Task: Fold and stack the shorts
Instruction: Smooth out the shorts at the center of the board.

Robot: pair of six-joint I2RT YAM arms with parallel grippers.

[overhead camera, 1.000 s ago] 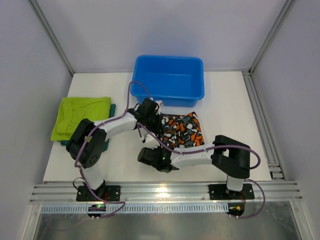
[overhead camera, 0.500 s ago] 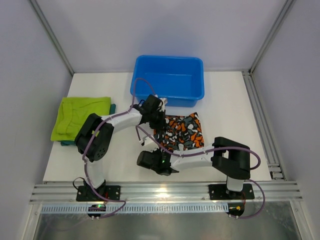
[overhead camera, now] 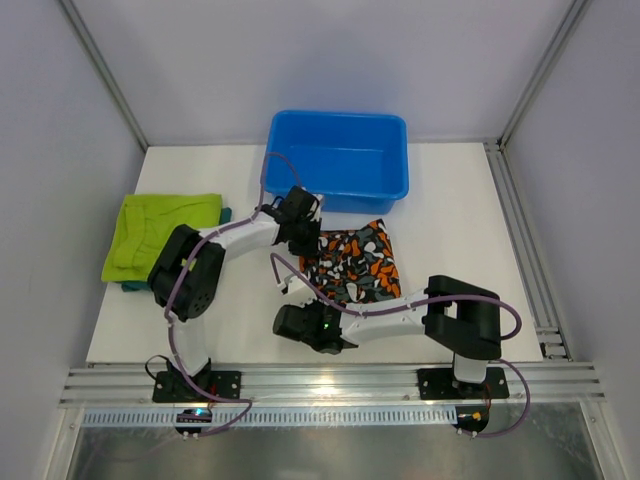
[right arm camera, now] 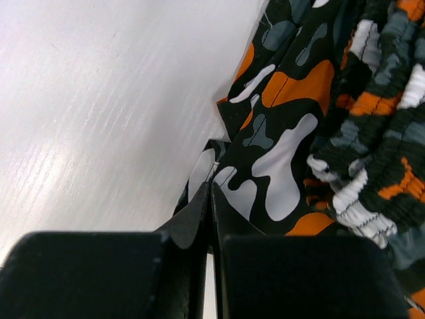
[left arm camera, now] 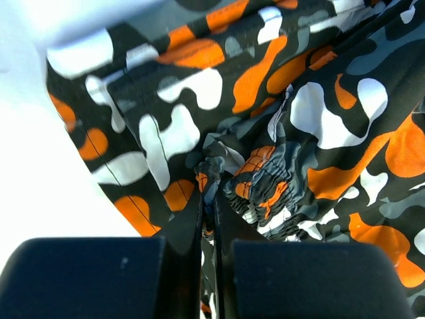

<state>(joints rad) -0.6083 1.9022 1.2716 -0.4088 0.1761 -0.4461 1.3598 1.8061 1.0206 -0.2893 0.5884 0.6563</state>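
Note:
The camouflage shorts (overhead camera: 355, 262) lie in the middle of the table, below the blue tub. My left gripper (overhead camera: 303, 240) is shut on their upper left edge; the left wrist view shows the cloth (left arm camera: 265, 119) pinched between the jaws (left arm camera: 207, 199). My right gripper (overhead camera: 287, 287) is shut on the lower left corner of the same shorts (right arm camera: 292, 133), with cloth pinched at the tips (right arm camera: 211, 193). The lime yellow-green shorts (overhead camera: 160, 230) lie folded at the left on top of the dark teal-green shorts (overhead camera: 226, 216), of which only edges show.
A blue plastic tub (overhead camera: 338, 160) stands at the back centre, just behind the camouflage shorts. The table's metal rail (overhead camera: 320, 385) runs along the near edge, with both arm bases on it. A frame rail (overhead camera: 520, 240) runs down the right side.
My left gripper has shifted a little left and back with the camouflage shorts, which have been dragged leftward and look more bunched. The lime and teal pile has not moved.

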